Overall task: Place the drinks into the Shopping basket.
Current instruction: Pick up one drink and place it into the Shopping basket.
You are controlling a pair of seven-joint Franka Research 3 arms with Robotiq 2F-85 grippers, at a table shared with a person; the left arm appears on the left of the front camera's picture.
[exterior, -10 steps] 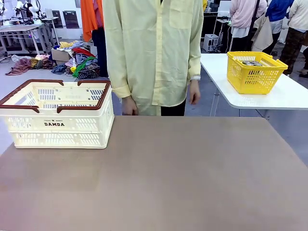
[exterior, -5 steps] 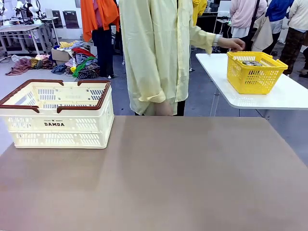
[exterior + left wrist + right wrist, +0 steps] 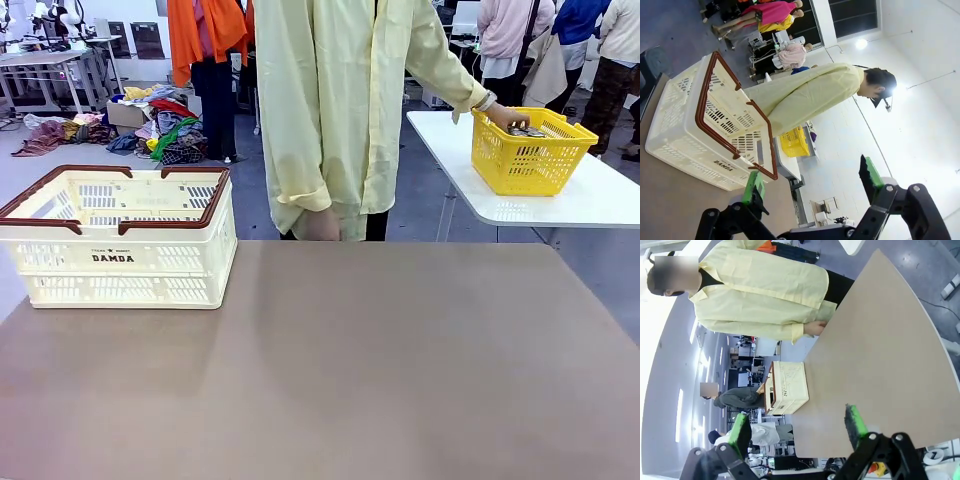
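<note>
The Shopping basket (image 3: 120, 262) is cream-white with a reddish-brown rim and stands at the left rear of the brown table (image 3: 380, 370). The drinks are in view, small and greyish, at the back right. A person (image 3: 340, 110) in a pale yellow shirt stands at the far edge, with a hand (image 3: 505, 116) reaching into a yellow mesh basket (image 3: 530, 160). My left gripper (image 3: 812, 180) is open above the table, the Shopping basket (image 3: 675, 135) lying beyond it. My right gripper (image 3: 797, 424) is open too, with nothing between its green pads (image 3: 854, 421), and the Shopping basket (image 3: 790, 390) sits far across the table.
The yellow mesh basket sits on a separate white table (image 3: 560, 205) at the back right and holds the small greyish drinks. A gap separates that table from mine. Other people and piles of clothes stand farther back.
The person has turned toward the white table and stretched an arm out; the hand has gone from hanging at their side to the yellow basket's rim.
</note>
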